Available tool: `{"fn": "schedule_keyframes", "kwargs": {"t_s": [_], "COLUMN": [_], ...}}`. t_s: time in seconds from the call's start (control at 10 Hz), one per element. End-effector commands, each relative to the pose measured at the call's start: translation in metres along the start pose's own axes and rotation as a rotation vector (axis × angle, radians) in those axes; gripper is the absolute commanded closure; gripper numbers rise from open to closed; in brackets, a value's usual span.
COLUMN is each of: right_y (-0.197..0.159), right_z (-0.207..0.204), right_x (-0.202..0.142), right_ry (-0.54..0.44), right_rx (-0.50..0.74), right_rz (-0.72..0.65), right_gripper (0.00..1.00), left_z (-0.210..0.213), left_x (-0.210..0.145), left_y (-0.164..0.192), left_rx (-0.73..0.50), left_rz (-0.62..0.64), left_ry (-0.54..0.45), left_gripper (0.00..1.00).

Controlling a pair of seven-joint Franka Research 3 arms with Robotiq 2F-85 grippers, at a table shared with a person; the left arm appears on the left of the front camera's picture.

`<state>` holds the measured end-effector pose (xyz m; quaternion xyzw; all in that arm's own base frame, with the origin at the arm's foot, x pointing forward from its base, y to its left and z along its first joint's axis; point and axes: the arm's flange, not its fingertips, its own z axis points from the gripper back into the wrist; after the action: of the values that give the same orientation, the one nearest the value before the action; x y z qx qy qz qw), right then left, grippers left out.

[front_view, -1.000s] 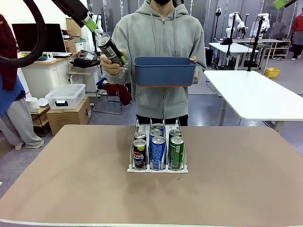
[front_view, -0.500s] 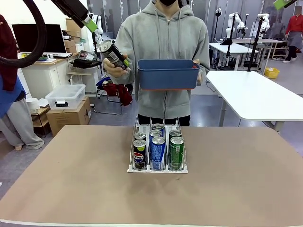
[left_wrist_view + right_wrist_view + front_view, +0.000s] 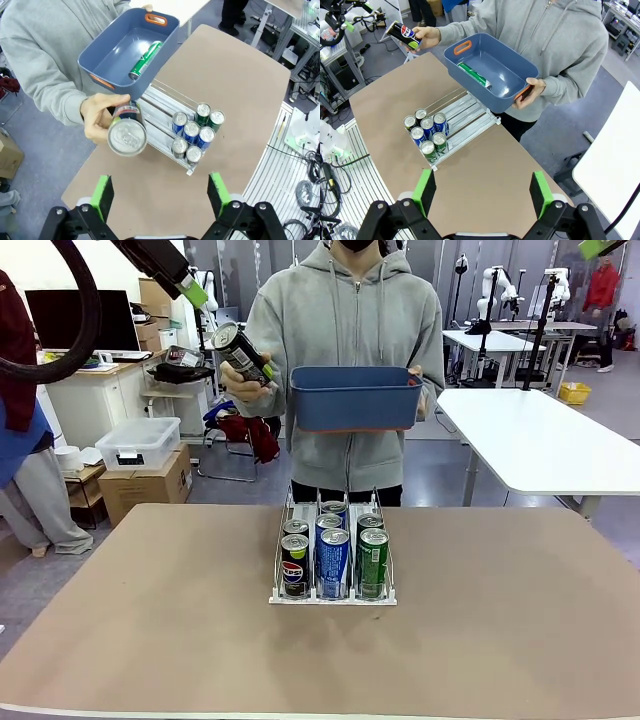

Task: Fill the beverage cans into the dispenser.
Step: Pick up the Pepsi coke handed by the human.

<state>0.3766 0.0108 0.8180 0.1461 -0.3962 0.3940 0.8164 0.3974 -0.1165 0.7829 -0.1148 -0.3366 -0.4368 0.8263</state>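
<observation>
front view: the dispenser (image 3: 333, 600) sits mid-table (image 3: 150, 620) holding seven cans (image 3: 333, 558), black in the left lane, blue in the middle, green on the right. the person holds up a blue bin (image 3: 352, 400) and a black can (image 3: 236, 348).
left wrist view: one green can (image 3: 146, 59) lies in the bin. the left gripper (image 3: 161, 187) is spread wide and empty, higher than the black can.
right wrist view: the right gripper (image 3: 482, 187), wide and empty, hangs over the table.

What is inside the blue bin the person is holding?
One green can lies on its side on the floor of the blue bin; no other can shows there. From the front, the bin's near wall hides the inside.
</observation>
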Motion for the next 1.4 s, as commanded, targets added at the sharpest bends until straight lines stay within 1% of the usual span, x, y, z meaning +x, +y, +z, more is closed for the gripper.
{"fn": "schedule_keyframes", "kwargs": {"t_s": [0.0, 0.1, 0.2, 0.3, 0.4, 0.6, 0.7, 0.8, 0.9, 1.0, 1.1, 1.2, 1.3], "right_y": [0.001, 0.001, 0.001, 0.001, 0.001, 0.001, 0.001, 0.001, 0.001, 0.001, 0.001, 0.001, 0.001], "right_z": [-0.001, -0.001, -0.001, -0.001, -0.001, -0.001, -0.001, -0.001, -0.001, -0.001, -0.001, -0.001, -0.001], "right_x": [-0.002, -0.002, -0.002, -0.002, -0.002, -0.002, -0.002, -0.002, -0.002, -0.002, -0.002, -0.002, -0.002], "right_ry": [0.001, 0.001, 0.001, 0.001, 0.001, 0.001, 0.001, 0.001, 0.001, 0.001, 0.001, 0.001, 0.001], "right_rx": [0.005, 0.005, 0.005, 0.005, 0.005, 0.005, 0.005, 0.005, 0.005, 0.005, 0.005, 0.005, 0.005], "right_rz": [-0.001, -0.001, -0.001, -0.001, -0.001, -0.001, -0.001, -0.001, -0.001, -0.001, -0.001, -0.001, -0.001], "right_gripper": [0.0, 0.0, 0.0, 0.0, 0.0, 0.0, 0.0, 0.0, 0.0, 0.0, 0.0, 0.0, 0.0], "left_z": [-0.023, -0.019, -0.042, -0.041, -0.049, -0.061, -0.067, -0.074, -0.084, -0.085, -0.095, -0.093, -0.1], "left_x": [0.002, -0.005, 0.0, -0.006, -0.007, -0.015, -0.016, -0.016, -0.015, -0.02, -0.018, -0.02, -0.018], "left_y": [-0.003, -0.006, -0.014, -0.008, -0.003, -0.005, -0.005, 0.004, 0.004, 0.003, 0.001, 0.002, 0.007], "left_rx": [0.041, 0.042, 0.02, 0.03, 0.031, 0.062, 0.057, 0.067, 0.029, 0.042, 0.052, 0.072, 0.097], "left_rz": [-0.029, -0.036, -0.039, -0.066, -0.089, -0.105, -0.114, -0.093, -0.077, -0.06, -0.052, -0.049, -0.049], "left_ry": [-0.02, -0.014, -0.053, -0.04, -0.07, -0.099, -0.113, -0.11, -0.111, -0.1, -0.118, -0.121, -0.143], "left_gripper": [0.0, 0.0, 0.0, 0.0, 0.0, 0.0, 0.0, 0.0, 0.0, 0.0, 0.0, 0.0, 0.0]}}
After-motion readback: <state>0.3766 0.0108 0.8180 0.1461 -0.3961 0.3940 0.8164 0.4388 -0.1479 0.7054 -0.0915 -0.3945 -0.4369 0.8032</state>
